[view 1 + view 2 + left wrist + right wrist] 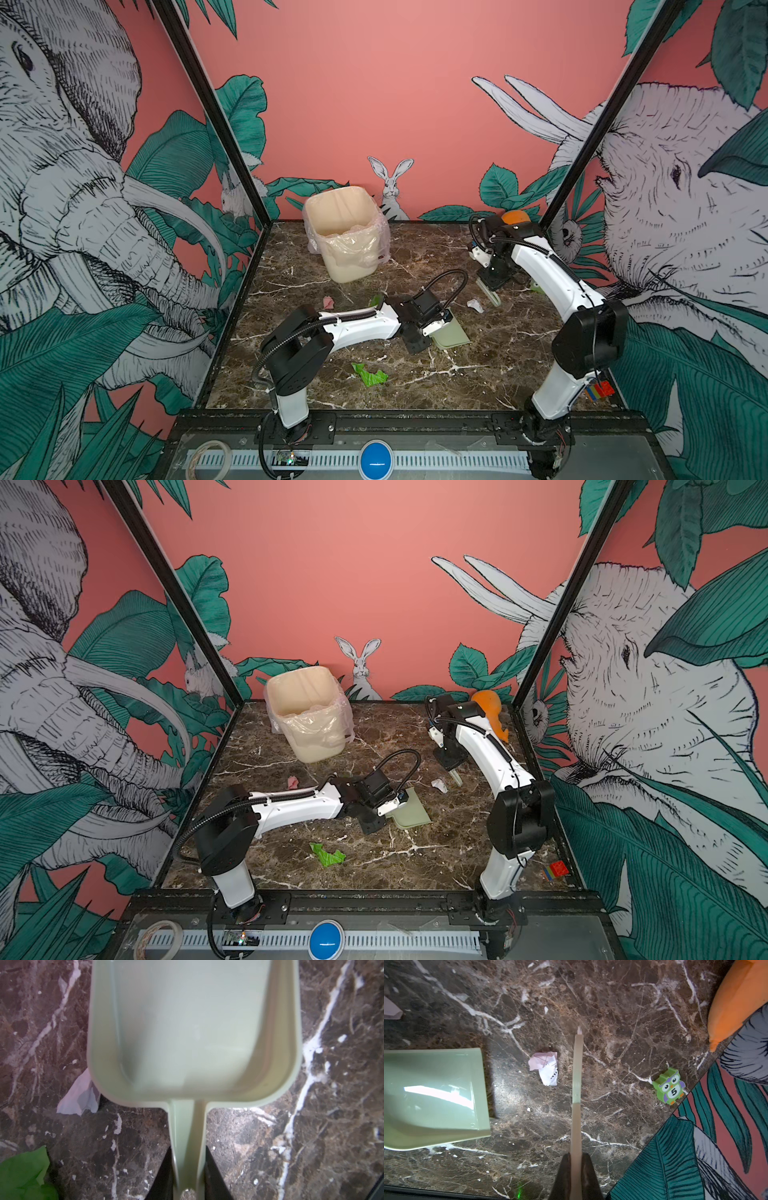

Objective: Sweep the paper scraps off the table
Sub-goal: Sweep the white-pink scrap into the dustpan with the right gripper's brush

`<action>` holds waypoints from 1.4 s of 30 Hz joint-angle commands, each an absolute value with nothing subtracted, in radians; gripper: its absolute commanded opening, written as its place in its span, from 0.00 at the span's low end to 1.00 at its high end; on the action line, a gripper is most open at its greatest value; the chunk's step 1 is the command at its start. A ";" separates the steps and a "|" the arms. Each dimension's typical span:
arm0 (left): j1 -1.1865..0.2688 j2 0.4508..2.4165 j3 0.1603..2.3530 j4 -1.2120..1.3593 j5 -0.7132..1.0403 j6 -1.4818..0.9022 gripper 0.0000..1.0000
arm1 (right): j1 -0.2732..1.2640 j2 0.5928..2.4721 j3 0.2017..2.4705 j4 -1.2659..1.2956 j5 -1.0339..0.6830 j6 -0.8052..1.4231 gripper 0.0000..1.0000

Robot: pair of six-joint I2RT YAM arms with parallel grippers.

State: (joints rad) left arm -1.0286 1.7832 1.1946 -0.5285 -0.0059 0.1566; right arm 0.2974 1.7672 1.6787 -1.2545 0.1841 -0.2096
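Our left end effector [188, 1167] clamps the dustpan [187, 1032] by its handle, mouth facing right to catch. Our right end effector [576, 1167] pinches a slim sweeper [576, 1084], set just right of a white one of the paper scraps [546, 1068] on the bench [612, 1012].

Ahead of the left gripper [188, 1153], the dustpan [187, 1032] runs out of view, its front lip unseen. Off to the gripper's side, a white scrap [76, 1097] lies partly under the dustpan's rear corner; a green scrap [22, 1176] is cropped.

2 white arms [361, 328] w/ black joints [590, 336], black ribbed cables [457, 271], blk base plates [328, 426]
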 commanded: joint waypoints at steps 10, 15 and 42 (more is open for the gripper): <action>-1.040 1.823 1.240 -0.535 -0.111 0.124 0.03 | 0.322 1.841 1.700 -1.332 0.155 -0.212 0.00; -1.042 1.833 1.255 -0.536 -0.119 0.123 0.02 | 0.363 1.825 1.679 -1.357 0.097 -0.196 0.00; -1.049 1.814 1.217 -0.504 -0.129 0.117 0.02 | 0.375 1.554 1.608 -1.360 -0.063 -0.081 0.00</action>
State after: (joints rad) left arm -1.0470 1.8488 1.2388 -0.4973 -0.1192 0.1307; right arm 0.3927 1.6169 1.5757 -1.3289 -0.0776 -0.0925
